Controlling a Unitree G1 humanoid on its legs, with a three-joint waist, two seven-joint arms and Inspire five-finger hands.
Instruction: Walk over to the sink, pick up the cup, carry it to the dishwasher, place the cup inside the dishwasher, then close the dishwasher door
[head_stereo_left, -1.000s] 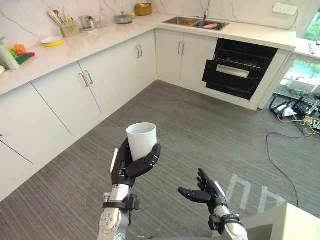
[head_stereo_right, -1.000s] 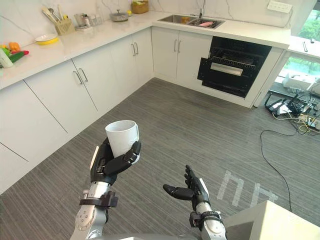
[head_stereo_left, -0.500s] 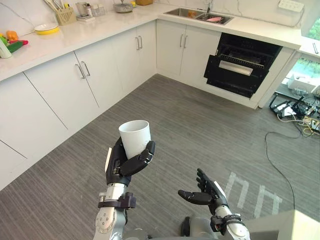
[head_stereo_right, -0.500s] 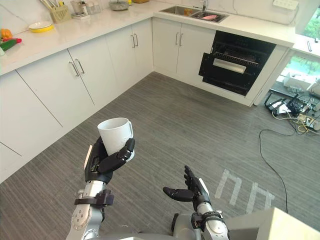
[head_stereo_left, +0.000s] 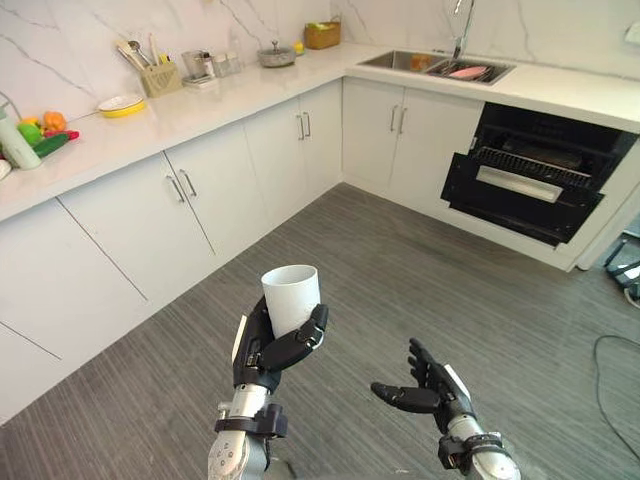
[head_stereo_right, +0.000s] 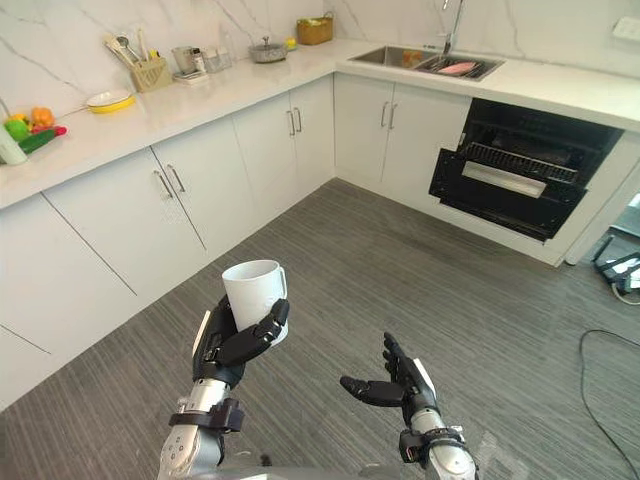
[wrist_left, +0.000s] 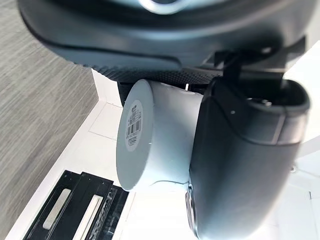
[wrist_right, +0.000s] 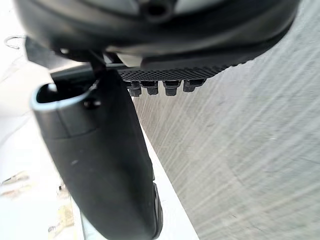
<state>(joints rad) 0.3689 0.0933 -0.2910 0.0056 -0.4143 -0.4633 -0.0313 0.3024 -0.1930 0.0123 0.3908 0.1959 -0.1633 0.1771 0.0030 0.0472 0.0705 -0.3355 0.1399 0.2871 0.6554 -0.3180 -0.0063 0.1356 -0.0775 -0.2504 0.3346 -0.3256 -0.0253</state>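
A white cup (head_stereo_left: 291, 297) stands upright in my left hand (head_stereo_left: 268, 350), whose fingers and thumb curl round its lower half; the left wrist view shows the cup's side (wrist_left: 136, 135) against the palm. My right hand (head_stereo_left: 428, 388) hovers open beside it, palm facing inward, holding nothing. The dishwasher (head_stereo_left: 540, 170) sits under the counter at the far right, its dark door (head_stereo_left: 522, 186) part-way open and tilted out. The sink (head_stereo_left: 440, 66) lies in the counter just left of it, with a pink item inside.
White cabinets (head_stereo_left: 190, 205) run along the left and back under a marble counter (head_stereo_left: 200, 98) carrying a utensil holder (head_stereo_left: 156, 74), a yellow bowl (head_stereo_left: 120, 103), a pot (head_stereo_left: 275, 54) and a basket (head_stereo_left: 322, 34). Grey plank floor (head_stereo_left: 420, 290) stretches between me and the dishwasher.
The camera has swung; the dishwasher and sink now sit further right and the counter shows more fully. The cup stays held in my left hand and my right hand stays open.
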